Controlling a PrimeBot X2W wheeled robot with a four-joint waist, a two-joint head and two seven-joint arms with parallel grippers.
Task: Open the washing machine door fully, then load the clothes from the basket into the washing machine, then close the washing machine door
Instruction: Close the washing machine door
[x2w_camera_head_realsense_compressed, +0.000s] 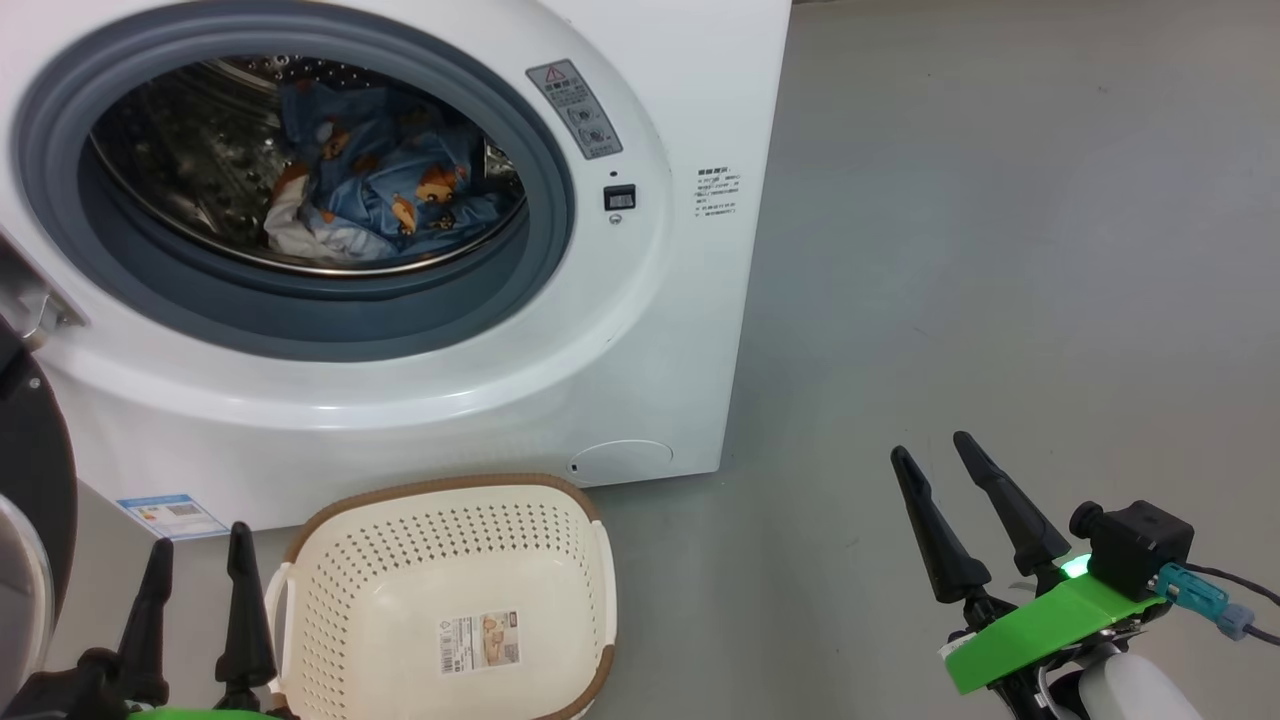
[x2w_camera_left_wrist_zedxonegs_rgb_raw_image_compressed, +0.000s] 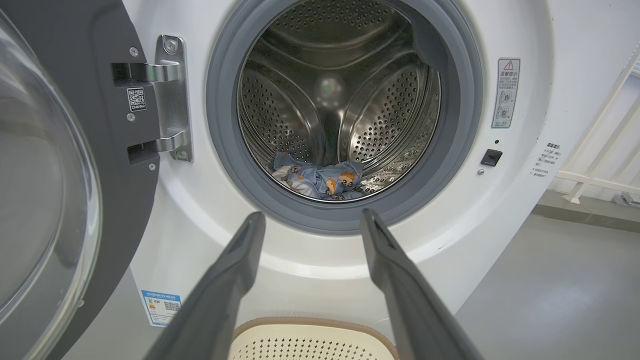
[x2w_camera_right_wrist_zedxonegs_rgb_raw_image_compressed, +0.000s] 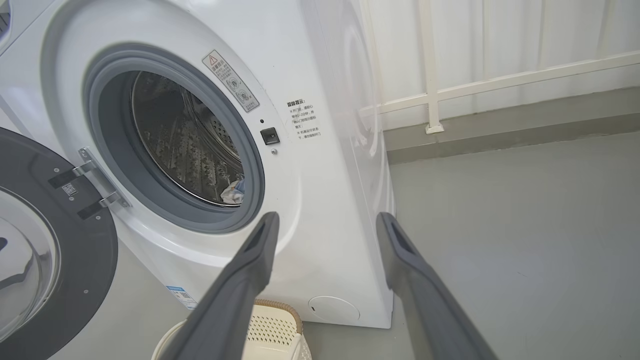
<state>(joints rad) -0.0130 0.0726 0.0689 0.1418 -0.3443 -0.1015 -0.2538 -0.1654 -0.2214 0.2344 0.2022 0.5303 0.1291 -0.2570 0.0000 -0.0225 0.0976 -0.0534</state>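
Washing machine (x2w_camera_head_realsense_compressed: 660, 330), a white front-loader on a grey floor (x2w_camera_head_realsense_compressed: 1000, 250), stands with its round mouth fully exposed, giving free reach into the drum. The washing machine door (x2w_camera_left_wrist_zedxonegs_rgb_raw_image_compressed: 115, 100), glossy dark with a bulging glass window, hangs swung wide on its metal hinge (x2w_camera_left_wrist_zedxonegs_rgb_raw_image_compressed: 170, 100) at the robot's left, clear of the opening; the opening step looks done. The steel drum (x2w_camera_left_wrist_zedxonegs_rgb_raw_image_compressed: 350, 100), ringed by a grey gasket (x2w_camera_left_wrist_zedxonegs_rgb_raw_image_compressed: 225, 165), holds the clothes (x2w_camera_head_realsense_compressed: 390, 190): light blue fabric printed with orange-brown figures, with a pale piece beside it. They lie heaped low on the drum's bottom, well inside the gasket, so nothing seems likely to catch in the seal.

The basket (x2w_camera_head_realsense_compressed: 450, 545), cream perforated plastic with a brown rim, sits on the floor just before the machine's foot and below the opening, a short lift from the drum. It holds no cloth; a label sticker (x2w_camera_head_realsense_compressed: 480, 640) lies on its bottom. Loading therefore appears complete, leaving the door to be closed.

The left gripper (x2w_camera_head_realsense_compressed: 199, 537) hovers just beside the basket's left handle and near the door, fingers spread and holding nothing; it seems the better placed to push the door. The right gripper (x2w_camera_head_realsense_compressed: 930, 445) hovers over bare floor, well to the right of the machine, fingers likewise spread and empty.
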